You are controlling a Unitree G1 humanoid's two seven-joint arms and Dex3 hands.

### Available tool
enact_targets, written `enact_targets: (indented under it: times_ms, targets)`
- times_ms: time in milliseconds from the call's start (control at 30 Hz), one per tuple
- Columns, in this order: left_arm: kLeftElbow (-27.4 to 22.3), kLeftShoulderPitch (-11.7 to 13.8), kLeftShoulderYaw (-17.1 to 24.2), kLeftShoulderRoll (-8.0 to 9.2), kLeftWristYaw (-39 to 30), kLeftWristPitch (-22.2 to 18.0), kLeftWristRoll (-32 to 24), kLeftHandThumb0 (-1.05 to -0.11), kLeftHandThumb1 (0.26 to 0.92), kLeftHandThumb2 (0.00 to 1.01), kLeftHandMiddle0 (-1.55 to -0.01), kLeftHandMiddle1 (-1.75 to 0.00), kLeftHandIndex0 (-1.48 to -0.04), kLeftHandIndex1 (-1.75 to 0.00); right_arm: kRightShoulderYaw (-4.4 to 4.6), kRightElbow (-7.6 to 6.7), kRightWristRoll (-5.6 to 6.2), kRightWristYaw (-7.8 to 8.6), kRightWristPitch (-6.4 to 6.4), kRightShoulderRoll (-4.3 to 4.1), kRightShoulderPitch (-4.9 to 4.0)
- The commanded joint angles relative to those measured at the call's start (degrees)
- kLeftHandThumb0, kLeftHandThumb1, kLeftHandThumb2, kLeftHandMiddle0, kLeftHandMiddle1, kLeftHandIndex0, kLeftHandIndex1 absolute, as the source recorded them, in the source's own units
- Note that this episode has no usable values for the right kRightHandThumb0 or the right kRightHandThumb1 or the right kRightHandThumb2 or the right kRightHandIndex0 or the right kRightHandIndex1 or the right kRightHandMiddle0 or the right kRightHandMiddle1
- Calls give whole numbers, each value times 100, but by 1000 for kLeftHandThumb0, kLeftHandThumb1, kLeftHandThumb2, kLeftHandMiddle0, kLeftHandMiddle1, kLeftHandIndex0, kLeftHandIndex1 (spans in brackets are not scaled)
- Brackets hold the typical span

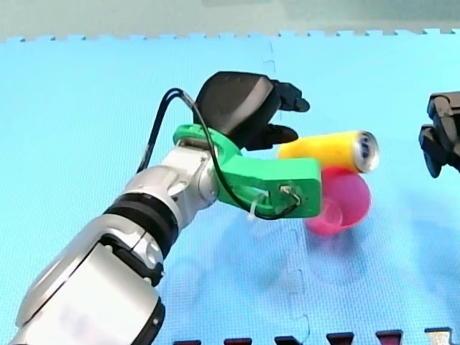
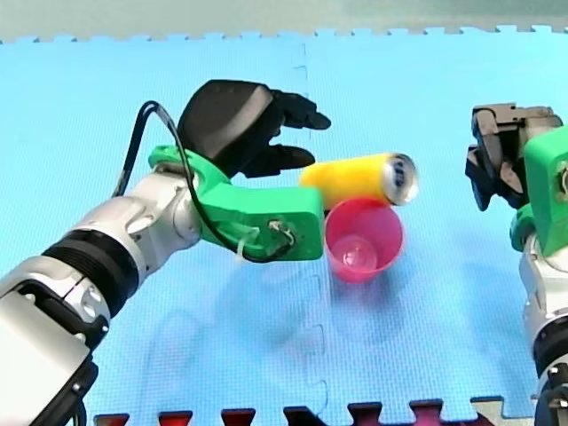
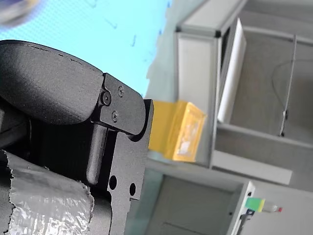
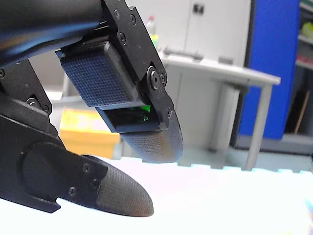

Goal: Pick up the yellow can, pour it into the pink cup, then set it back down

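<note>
My left hand (image 2: 306, 138) is partly open and does not hold the yellow can (image 2: 359, 177), which is on its side. The can's silver top (image 2: 401, 177) points toward the right and is just over the far rim of the pink cup (image 2: 386, 257). The cup stands upright on the mat, directly below and in front of the can. The can's bottom end is in view just below my fingertips. My right hand (image 2: 493, 164) hangs at the right edge of the head views, a little right of the can, and holds nothing.
A blue foam puzzle mat (image 2: 426, 80) covers the whole work surface. Its front edge with dark tabs (image 2: 302, 415) runs along the bottom. A green bracket with a black cable (image 2: 257, 217) on my left wrist sits beside the cup's left side.
</note>
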Motion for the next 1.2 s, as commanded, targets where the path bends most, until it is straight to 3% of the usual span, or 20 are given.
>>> enact_targets:
  times_ms: [0,300,767,1000,1167]
  targets:
    - [-3,3,-57,28,65,9,40,-395,891,1,-1248,-19,-1093,-13,-20,-8,30,16,-35,-16,2]
    - [20,-36,-181,-2,-74,295,116,-449,909,5,-1251,-19,-1084,-1,-25,-21,54,42,-54,-15,24]
    - [-9,7,-244,20,59,327,129,-428,910,0,-1175,0,-1105,-7,22,-1,-7,-13,-27,-40,41]
    - [-7,149,-38,197,-25,107,-98,-419,910,0,-1222,-24,-1117,-9,106,2,-119,-180,-34,51,35]
    - [-36,307,224,427,-275,-46,-413,-428,907,0,-1259,-45,-1087,-3,173,16,-195,-283,-2,119,-9]
